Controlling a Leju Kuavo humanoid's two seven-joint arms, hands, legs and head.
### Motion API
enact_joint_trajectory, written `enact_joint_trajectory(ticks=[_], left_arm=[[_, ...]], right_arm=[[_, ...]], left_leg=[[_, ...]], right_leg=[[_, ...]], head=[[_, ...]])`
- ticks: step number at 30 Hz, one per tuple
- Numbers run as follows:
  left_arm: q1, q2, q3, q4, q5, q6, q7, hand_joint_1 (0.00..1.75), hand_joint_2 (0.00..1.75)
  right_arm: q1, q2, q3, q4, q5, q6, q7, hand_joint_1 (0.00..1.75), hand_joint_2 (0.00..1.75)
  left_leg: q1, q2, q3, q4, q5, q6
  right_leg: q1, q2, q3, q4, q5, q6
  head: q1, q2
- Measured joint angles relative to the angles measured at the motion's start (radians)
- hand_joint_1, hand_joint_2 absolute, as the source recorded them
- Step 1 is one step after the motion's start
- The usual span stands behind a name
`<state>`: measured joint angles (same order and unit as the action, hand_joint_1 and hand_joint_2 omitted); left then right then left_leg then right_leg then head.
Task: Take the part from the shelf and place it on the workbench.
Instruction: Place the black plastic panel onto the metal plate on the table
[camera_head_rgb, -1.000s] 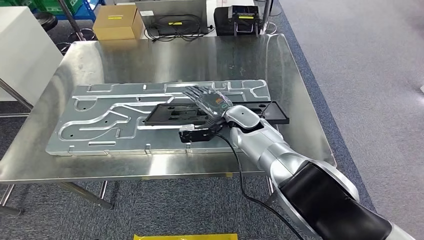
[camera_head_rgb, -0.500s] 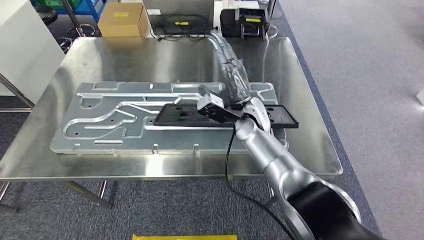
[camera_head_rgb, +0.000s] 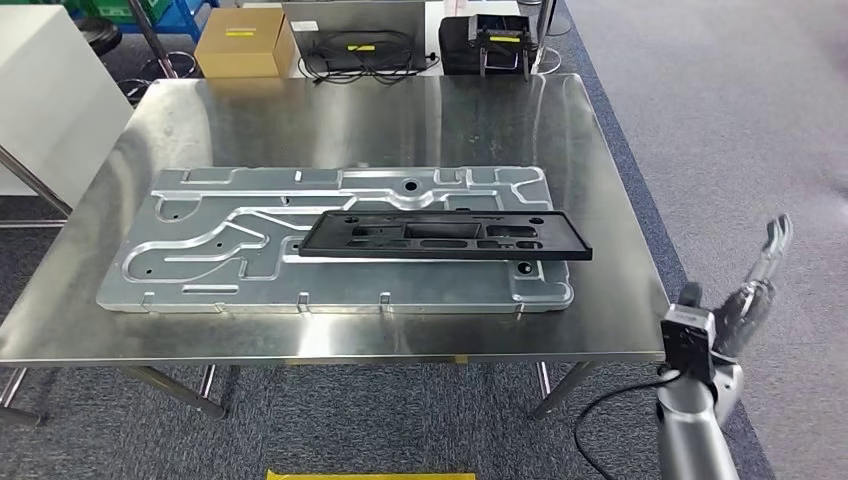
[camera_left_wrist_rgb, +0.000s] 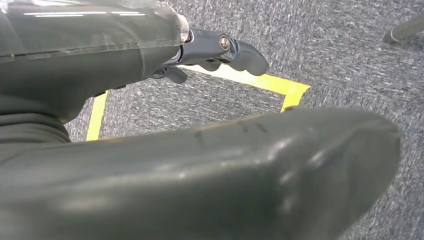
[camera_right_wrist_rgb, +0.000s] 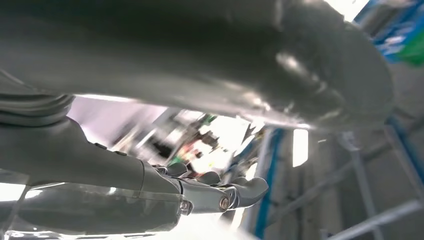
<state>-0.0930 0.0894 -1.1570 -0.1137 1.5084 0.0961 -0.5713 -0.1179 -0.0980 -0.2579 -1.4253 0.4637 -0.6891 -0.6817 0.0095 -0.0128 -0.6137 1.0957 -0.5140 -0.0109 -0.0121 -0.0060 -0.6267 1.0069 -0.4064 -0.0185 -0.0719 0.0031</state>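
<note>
On the workbench (camera_head_rgb: 600, 130) | black part (camera_head_rgb: 445, 236) lies flat, looks stiff, light; we'd grip a long edge | right hand (camera_head_rgb: 752, 290) spread, empty | left hand (camera_left_wrist_rgb: 200, 47): cannot tell.

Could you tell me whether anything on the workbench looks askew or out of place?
Slightly. The black part lies flat on the machined aluminium plate, but its right end overhangs the plate's edge above the workbench. Nothing looks spilled or damaged.

Workbench (camera_head_rgb: 590, 130) far half bare; part (camera_head_rgb: 445, 236) spans the fixture plate (camera_head_rgb: 200, 260).
</note>
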Motion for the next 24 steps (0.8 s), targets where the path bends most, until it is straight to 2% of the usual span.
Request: enact_joint_trajectory(ticks=[2,3,4,5,7,8,9,10,12,13,14,15,17,18,19,20,21,22,23,24], left_arm=[[0.001,0.000,0.000,0.000,0.000,0.000,-0.004,0.00,0.00],[0.002,0.000,0.000,0.000,0.000,-0.001,-0.005,0.00,0.00],[0.003,0.000,0.000,0.000,0.000,-0.001,-0.006,0.00,0.00],[0.004,0.000,0.000,0.000,0.000,-0.001,-0.007,0.00,0.00],[0.001,0.000,0.000,0.000,0.000,-0.002,-0.009,0.00,0.00],[-0.001,0.001,0.000,0.000,0.000,-0.002,-0.011,0.00,0.00],[-0.004,0.001,0.000,0.000,0.000,-0.003,-0.013,0.00,0.00],[-0.005,0.001,0.000,0.000,0.000,-0.003,-0.014,0.00,0.00],[-0.006,0.001,0.000,0.000,0.000,-0.005,-0.017,0.00,0.00],[-0.006,0.001,0.000,0.000,0.000,-0.006,-0.017,0.00,0.00],[-0.006,0.000,0.000,0.000,0.000,-0.007,-0.017,0.00,0.00],[-0.006,0.000,0.000,0.000,0.000,-0.008,-0.018,0.00,0.00],[-0.006,-0.001,0.000,0.000,0.000,-0.010,-0.018,0.00,0.00],[-0.006,-0.002,0.000,0.000,0.000,-0.010,-0.018,0.00,0.00],[-0.005,-0.002,0.000,0.000,0.000,-0.010,-0.018,0.00,0.00],[-0.005,-0.002,0.000,0.000,0.000,-0.010,-0.018,0.00,0.00],[-0.005,-0.002,0.000,0.000,0.000,-0.010,-0.018,0.00,0.00],[-0.005,-0.003,0.000,0.000,0.000,-0.010,-0.017,0.00,0.00],[-0.006,-0.003,0.001,0.000,0.000,-0.010,-0.015,0.00,0.00],[-0.007,-0.003,0.002,0.000,0.000,-0.010,-0.013,0.00,0.00]], right_arm=[[0.075,0.005,-0.066,-0.001,0.036,0.007,0.000,0.00,0.00],[0.107,0.010,-0.099,0.000,0.054,0.013,0.000,0.00,0.00],[0.132,0.016,-0.130,0.001,0.070,0.018,0.000,0.00,0.00],[0.152,0.023,-0.158,0.003,0.081,0.021,0.000,0.00,0.00],[0.180,0.032,-0.196,0.004,0.093,0.024,0.000,0.00,0.00],[0.190,0.036,-0.211,0.004,0.100,0.026,0.000,0.00,0.00],[0.199,0.041,-0.226,0.004,0.111,0.029,0.000,0.00,0.00],[0.205,0.048,-0.239,0.004,0.126,0.035,0.000,0.00,0.00],[0.215,0.062,-0.267,0.004,0.163,0.048,0.000,0.00,0.00],[0.219,0.069,-0.280,0.004,0.179,0.054,0.000,0.00,0.00],[0.222,0.073,-0.293,0.005,0.192,0.058,0.000,0.00,0.00],[0.224,0.076,-0.305,0.005,0.200,0.061,0.000,0.00,0.00],[0.225,0.082,-0.321,0.007,0.207,0.062,0.000,0.00,0.00],[0.226,0.085,-0.325,0.008,0.209,0.062,0.000,0.00,0.00],[0.226,0.088,-0.328,0.010,0.210,0.063,0.000,0.00,0.00],[0.226,0.090,-0.331,0.011,0.212,0.064,0.000,0.00,0.00],[0.226,0.092,-0.334,0.012,0.214,0.068,0.000,0.00,0.00],[0.226,0.094,-0.339,0.014,0.217,0.075,0.000,0.00,0.00],[0.224,0.094,-0.344,0.015,0.221,0.084,0.000,0.00,0.00],[0.222,0.095,-0.351,0.018,0.226,0.095,0.000,0.00,0.00]], left_leg=[[0.001,0.004,-0.038,0.127,-0.085,-0.004],[0.001,0.004,-0.047,0.175,-0.111,-0.005],[0.001,0.005,-0.039,0.190,-0.118,-0.005],[0.001,0.005,-0.011,0.163,-0.108,-0.004],[0.000,0.005,0.089,0.016,-0.065,0.003],[-0.003,0.005,0.130,-0.052,-0.047,0.009],[-0.006,0.005,0.156,-0.095,-0.037,0.014],[-0.010,0.005,0.165,-0.112,-0.033,0.019],[-0.014,0.006,0.158,-0.113,-0.014,0.030],[-0.014,0.008,0.152,-0.116,-0.001,0.036],[-0.012,0.011,0.143,-0.120,0.013,0.043],[-0.010,0.014,0.131,-0.124,0.028,0.048],[-0.009,0.018,0.102,-0.123,0.051,0.053],[-0.009,0.019,0.086,-0.121,0.062,0.052],[-0.009,0.020,0.070,-0.118,0.072,0.050],[-0.008,0.021,0.054,-0.113,0.081,0.047],[-0.007,0.022,0.038,-0.108,0.089,0.044],[-0.007,0.022,0.024,-0.101,0.096,0.040],[-0.007,0.022,0.012,-0.093,0.101,0.035],[-0.008,0.022,0.003,-0.088,0.107,0.029]], right_leg=[[0.002,-0.004,-0.008,0.000,0.005,-0.005],[0.003,-0.006,-0.014,0.001,0.010,-0.006],[0.003,-0.006,-0.022,0.002,0.015,-0.006],[0.003,-0.006,-0.029,0.003,0.021,-0.005],[0.003,-0.003,-0.042,0.007,0.034,0.000],[0.004,-0.002,-0.045,0.008,0.040,0.004],[0.003,-0.001,-0.045,0.008,0.047,0.009],[0.002,0.000,-0.044,0.007,0.054,0.016],[-0.001,0.002,-0.043,-0.001,0.069,0.030],[-0.003,0.003,-0.046,0.001,0.063,0.036],[-0.005,0.004,-0.054,0.016,0.038,0.041],[-0.006,0.005,-0.068,0.054,-0.007,0.046],[-0.009,0.006,-0.101,0.181,-0.118,0.056],[-0.010,0.006,-0.111,0.245,-0.150,0.060],[-0.012,0.006,-0.109,0.285,-0.158,0.064],[-0.013,0.005,-0.089,0.291,-0.145,0.066],[-0.014,0.005,-0.049,0.260,-0.121,0.067],[-0.016,0.005,0.007,0.195,-0.102,0.067],[-0.015,0.006,0.067,0.117,-0.100,0.065],[-0.013,0.007,0.111,0.052,-0.105,0.059]], head=[[0.000,0.000],[0.000,0.000],[0.000,0.000],[0.000,0.000],[0.000,0.000],[0.000,0.000],[0.000,0.000],[0.000,0.000],[0.000,0.000],[0.000,0.000],[0.000,0.000],[0.001,0.000],[0.001,0.000],[0.001,0.000],[0.001,0.000],[0.001,0.000],[0.001,0.000],[0.001,0.000],[0.001,0.000],[0.000,0.000]])
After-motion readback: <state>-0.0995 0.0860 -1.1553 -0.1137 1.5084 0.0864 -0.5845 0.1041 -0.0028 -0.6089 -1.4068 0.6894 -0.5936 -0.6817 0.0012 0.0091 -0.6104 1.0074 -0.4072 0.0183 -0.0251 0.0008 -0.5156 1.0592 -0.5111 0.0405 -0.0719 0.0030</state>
